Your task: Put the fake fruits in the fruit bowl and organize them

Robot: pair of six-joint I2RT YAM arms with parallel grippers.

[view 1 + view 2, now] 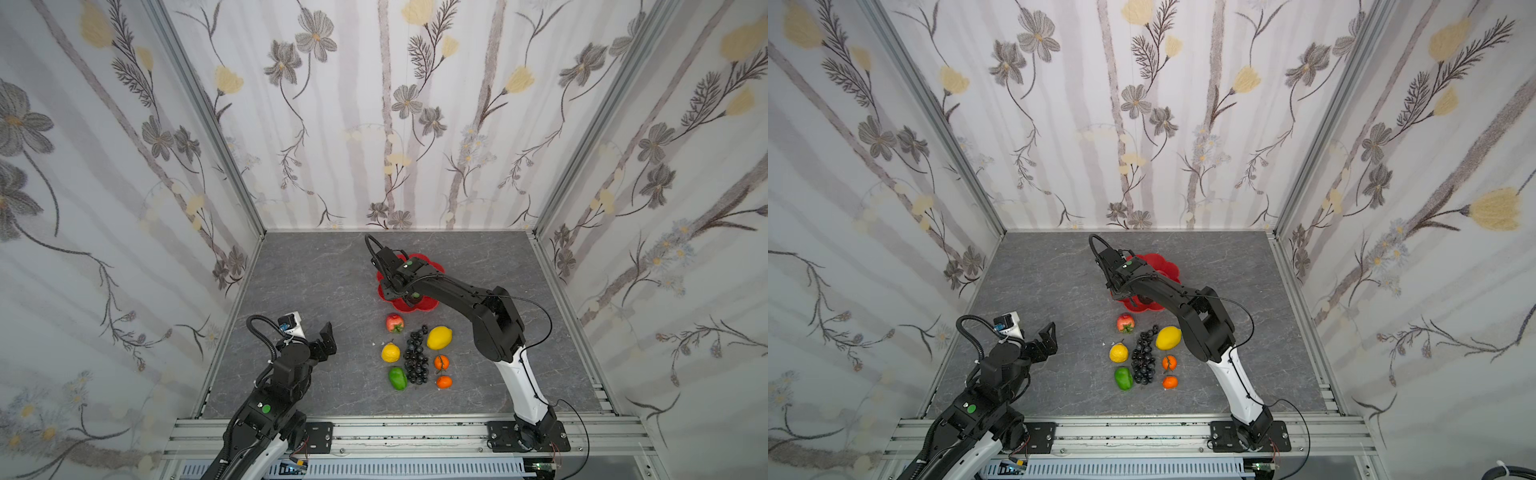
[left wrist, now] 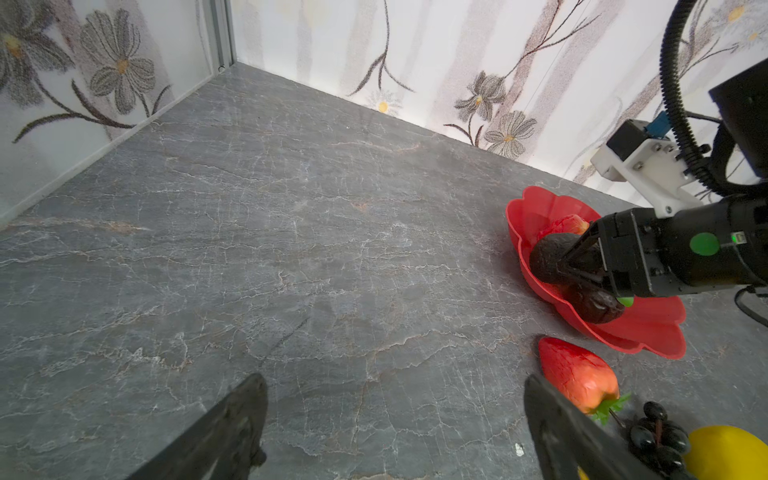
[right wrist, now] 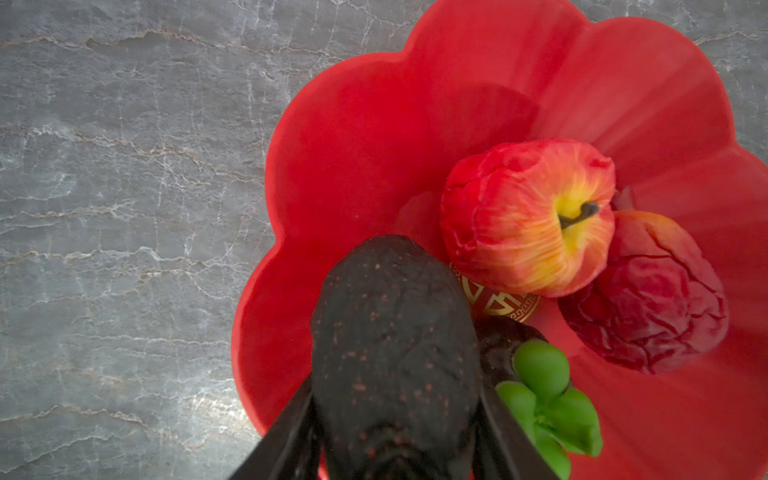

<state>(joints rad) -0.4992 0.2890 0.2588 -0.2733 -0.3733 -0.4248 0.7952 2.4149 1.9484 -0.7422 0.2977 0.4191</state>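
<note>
Pinching a dark speckled avocado-shaped plastic fruit (image 3: 395,332) in the right end effector (image 3: 395,415) over the glossy red scalloped bowl (image 1: 426,306), mid-frame in both top views, with the left end effector (image 1: 326,340) spread and empty. Released off-centre, could bump the red-yellow plastic apple (image 3: 528,216) or roll out over the shallow rim.

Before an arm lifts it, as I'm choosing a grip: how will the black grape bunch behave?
The grape bunch probably flops and dangles: many small grapes on thin stems. Its glossy round grapes may slip from a pinch. Lying long and flat, it seems unlikely to roll.
</note>
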